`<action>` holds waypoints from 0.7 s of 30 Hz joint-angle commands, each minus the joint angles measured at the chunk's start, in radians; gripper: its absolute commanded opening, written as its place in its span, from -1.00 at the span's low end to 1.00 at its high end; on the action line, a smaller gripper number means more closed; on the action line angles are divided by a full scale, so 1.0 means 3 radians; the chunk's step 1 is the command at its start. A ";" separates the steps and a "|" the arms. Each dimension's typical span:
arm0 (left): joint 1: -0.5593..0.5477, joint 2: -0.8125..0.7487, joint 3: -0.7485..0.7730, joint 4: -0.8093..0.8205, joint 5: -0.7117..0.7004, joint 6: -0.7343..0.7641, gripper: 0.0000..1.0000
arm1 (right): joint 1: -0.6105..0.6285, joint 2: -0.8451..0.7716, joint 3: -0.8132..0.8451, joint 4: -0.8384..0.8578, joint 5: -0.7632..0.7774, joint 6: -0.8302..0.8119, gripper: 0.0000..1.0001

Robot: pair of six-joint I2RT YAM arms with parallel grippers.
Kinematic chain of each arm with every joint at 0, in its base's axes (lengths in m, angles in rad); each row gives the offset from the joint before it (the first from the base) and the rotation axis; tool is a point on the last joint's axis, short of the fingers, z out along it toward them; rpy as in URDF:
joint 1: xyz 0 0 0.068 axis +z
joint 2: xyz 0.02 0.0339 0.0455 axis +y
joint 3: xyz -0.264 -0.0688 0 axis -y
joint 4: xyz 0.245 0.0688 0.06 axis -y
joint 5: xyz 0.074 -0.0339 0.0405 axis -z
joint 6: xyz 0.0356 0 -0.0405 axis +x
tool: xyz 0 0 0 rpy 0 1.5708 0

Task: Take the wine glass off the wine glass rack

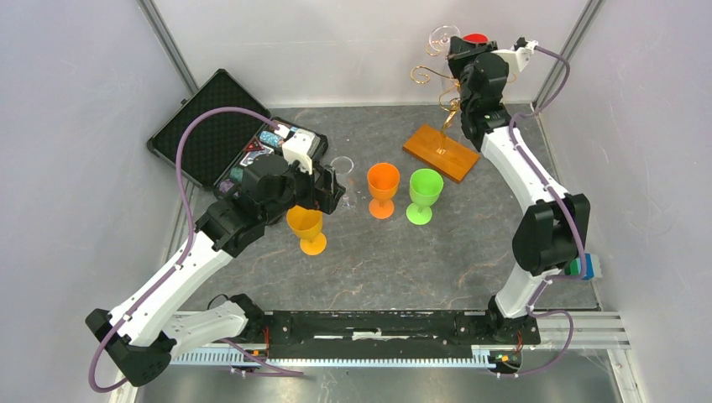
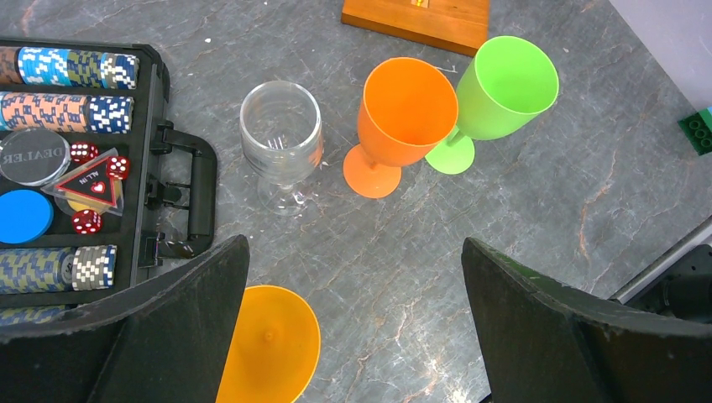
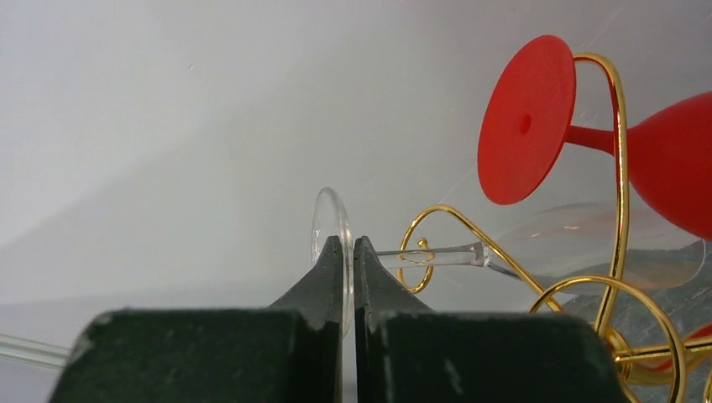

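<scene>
1. Though shut almost flat, pinches only a thin edge: right gripper, black fingers clamped on the rim of the round foot of the clear stemmed wine glass.
2. Not yet off the thin gold wire wine glass rack on its orange-brown wooden base: stem lying level through a curled gold loop, bowl beyond it to the right, high above the far right corner of the grey stone-patterned table.
3. Just beside it on another gold arm, a red plastic wine glass, also hung sideways, flat foot turned toward the camera.
4. Left gripper spread wide, holding and touching nothing, hovering over a yellow-orange plastic goblet.
5. Shown by the right wrist alone: the pinch on the foot and the stem threaded through the loop. From above, hidden behind the dark wrist.
6. Shown best by the left wrist: an upright clear stemmed glass, an orange plastic goblet and a green plastic goblet close together, plus chips and red dice in an open black case.
7. Shown from above alone: both arms at once, well apart, left over the goblets, right up at the rack.
</scene>
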 commanded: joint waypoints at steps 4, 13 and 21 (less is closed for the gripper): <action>0.0002 -0.0048 0.0009 0.0133 0.0011 -0.0040 1.00 | 0.0034 -0.0310 -0.0145 0.0107 -0.0239 0.0187 -1.00; 0.0006 -0.0075 0.0014 0.0133 0.0004 -0.0045 1.00 | 0.0039 -0.0194 -0.0154 0.0336 -0.0579 0.0357 -0.99; 0.0006 -0.0078 0.0019 0.0128 -0.0013 -0.0040 1.00 | 0.0049 0.0046 -0.0013 0.0550 -0.0903 0.0570 -0.99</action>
